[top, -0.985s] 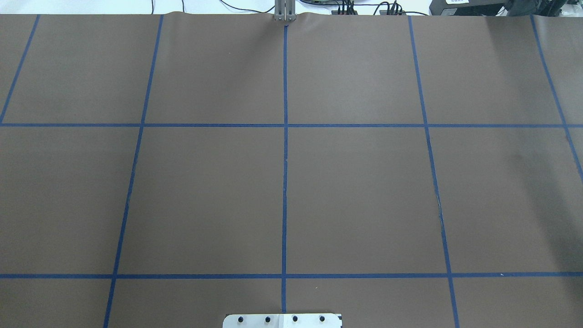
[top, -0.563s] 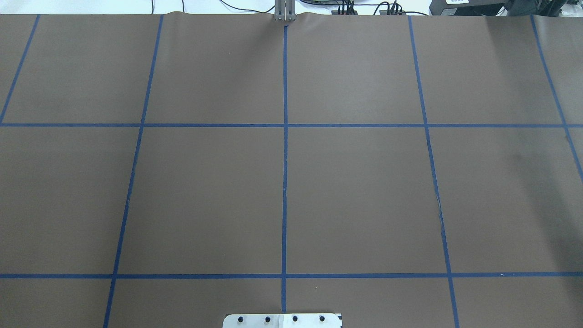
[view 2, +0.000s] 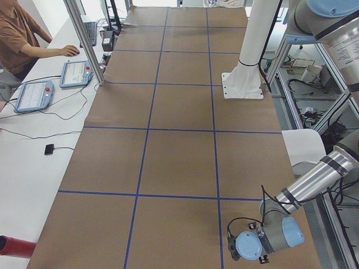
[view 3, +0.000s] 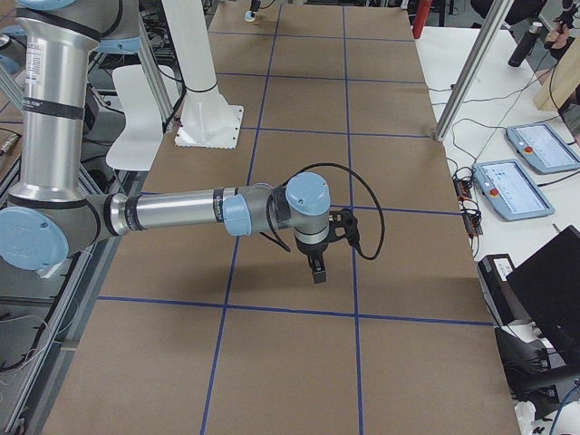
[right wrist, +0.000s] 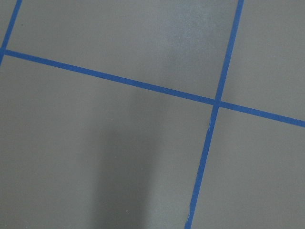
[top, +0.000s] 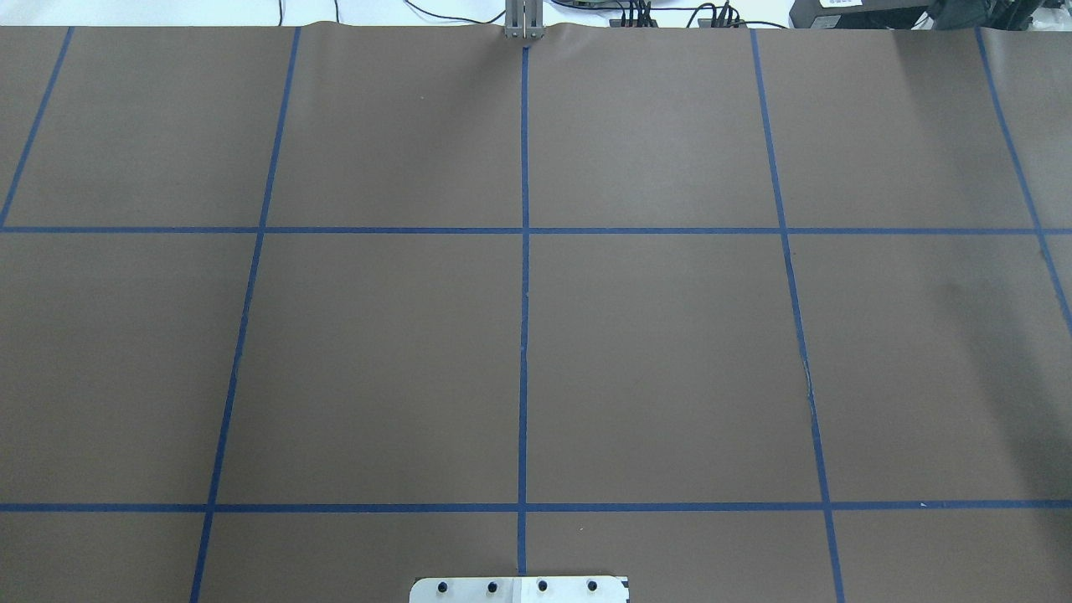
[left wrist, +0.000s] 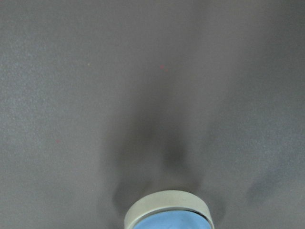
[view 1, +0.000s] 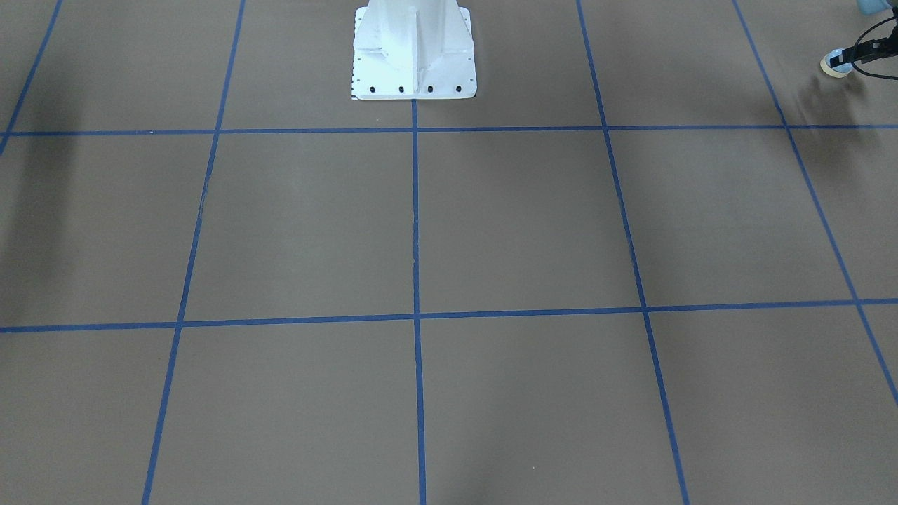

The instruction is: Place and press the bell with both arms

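The bell point(view 1: 833, 64), light blue with a cream base ring, stands at the far right of the front-facing view by my open left gripper point(view 1: 847, 59), on the brown mat, with a shadow beside it. The left wrist view shows the bell's cream ring and blue dome point(left wrist: 169, 212) at the bottom edge; the fingers are hidden there. The left arm's wrist point(view 2: 263, 241) sits low at the table's near corner. My right gripper point(view 3: 316, 275) points down over the mat, empty-looking; I cannot tell if it is open or shut. Neither arm shows in the overhead view.
The white pedestal base point(view 1: 414, 63) stands at the robot's edge of the mat. Blue tape lines point(top: 524, 251) split the brown mat into squares. Two teach pendants point(view 2: 35, 95) and a seated operator point(view 2: 17, 33) are beside the table. A metal post point(top: 523, 21) stands at the far edge.
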Controlling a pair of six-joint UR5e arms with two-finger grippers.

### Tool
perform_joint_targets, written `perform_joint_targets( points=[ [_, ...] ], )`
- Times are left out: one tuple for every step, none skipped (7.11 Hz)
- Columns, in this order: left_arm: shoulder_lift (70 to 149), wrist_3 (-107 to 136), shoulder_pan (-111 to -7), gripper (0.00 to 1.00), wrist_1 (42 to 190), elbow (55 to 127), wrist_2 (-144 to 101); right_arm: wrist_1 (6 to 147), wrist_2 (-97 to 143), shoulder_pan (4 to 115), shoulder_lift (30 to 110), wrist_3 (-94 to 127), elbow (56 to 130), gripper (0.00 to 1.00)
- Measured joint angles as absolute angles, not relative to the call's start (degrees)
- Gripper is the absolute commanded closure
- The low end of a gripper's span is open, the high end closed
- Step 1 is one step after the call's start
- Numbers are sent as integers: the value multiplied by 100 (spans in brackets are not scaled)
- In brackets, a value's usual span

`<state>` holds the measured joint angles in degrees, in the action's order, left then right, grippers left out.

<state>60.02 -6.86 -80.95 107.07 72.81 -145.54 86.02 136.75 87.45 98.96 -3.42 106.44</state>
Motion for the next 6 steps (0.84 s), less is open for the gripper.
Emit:
perform_joint_targets(
  points=[
    [6007,-686,-8095,0,10708,7263,-14582,8606,13671,8742,9904,-342,10644,0],
    [6010,-686,-8095,0,10711,7239,-14593,8612,13668,8734,9914,-343,10644,0],
    [6011,-687,-8095,0,10711,7219,-14597,8620,13667,8726,9924,-341,10641,0],
    [6011,-689,-8095,0,10708,7202,-14598,8626,13667,8720,9931,-337,10638,0],
    [6012,-690,-8095,0,10706,7187,-14596,8629,13667,8715,9941,-335,10637,0],
    [6015,-690,-8095,0,10705,7173,-14597,8630,13667,8712,9957,-334,10635,0]
  ],
)
